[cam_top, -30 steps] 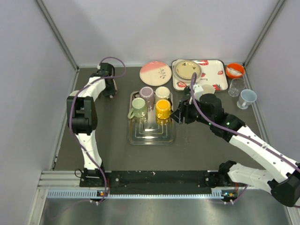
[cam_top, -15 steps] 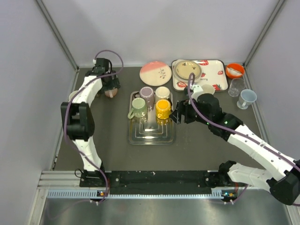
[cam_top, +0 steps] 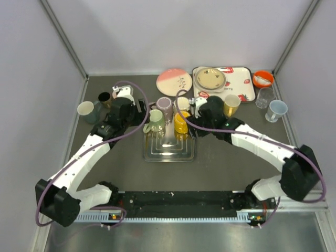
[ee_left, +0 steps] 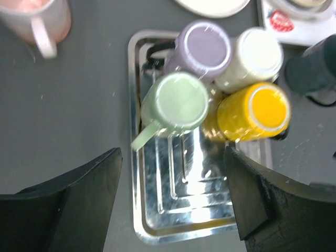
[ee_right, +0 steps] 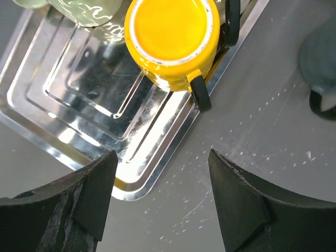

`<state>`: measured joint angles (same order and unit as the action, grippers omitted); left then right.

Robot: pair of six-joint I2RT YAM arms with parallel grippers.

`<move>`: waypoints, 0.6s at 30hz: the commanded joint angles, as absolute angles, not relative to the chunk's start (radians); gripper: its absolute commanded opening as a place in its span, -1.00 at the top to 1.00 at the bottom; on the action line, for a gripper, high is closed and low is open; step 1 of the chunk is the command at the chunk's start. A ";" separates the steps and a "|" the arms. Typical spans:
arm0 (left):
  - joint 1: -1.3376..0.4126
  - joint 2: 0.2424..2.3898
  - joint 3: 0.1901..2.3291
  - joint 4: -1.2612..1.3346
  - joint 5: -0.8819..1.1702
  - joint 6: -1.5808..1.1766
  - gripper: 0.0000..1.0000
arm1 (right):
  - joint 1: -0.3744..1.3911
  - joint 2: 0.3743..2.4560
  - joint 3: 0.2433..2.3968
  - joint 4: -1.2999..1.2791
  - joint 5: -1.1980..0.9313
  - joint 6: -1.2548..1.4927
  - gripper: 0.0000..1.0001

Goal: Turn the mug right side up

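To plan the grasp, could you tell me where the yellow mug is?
Top view: the yellow mug sits right of the green mug on the metal tray.

Green mug [ee_left: 176, 105] stands beside yellow mug [ee_left: 254, 111] on steel tray [ee_left: 173, 231].

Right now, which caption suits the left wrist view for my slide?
Open left claw above a steel tray of inverted mugs: green mug, purple mug, cream mug, yellow mug.

Top external: high, at 6 o'clock edge of bench [cam_top: 220, 163], looks down on all. Wrist views: close, facing down; share yellow mug [ee_left: 254, 111], at 2 o'clock in left view, 12 o'clock in right.
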<state>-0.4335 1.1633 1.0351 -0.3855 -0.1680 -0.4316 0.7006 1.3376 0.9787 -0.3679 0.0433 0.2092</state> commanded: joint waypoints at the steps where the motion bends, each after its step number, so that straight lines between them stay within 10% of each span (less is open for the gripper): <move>1: -0.437 1.043 0.908 -0.302 -0.167 -0.454 -0.66 | 0.709 1.434 1.078 -0.305 0.043 0.014 -0.40; 18: -0.437 0.884 0.802 -0.344 -0.169 -0.394 -0.64 | 0.650 1.730 1.336 -0.448 0.023 -0.144 -0.35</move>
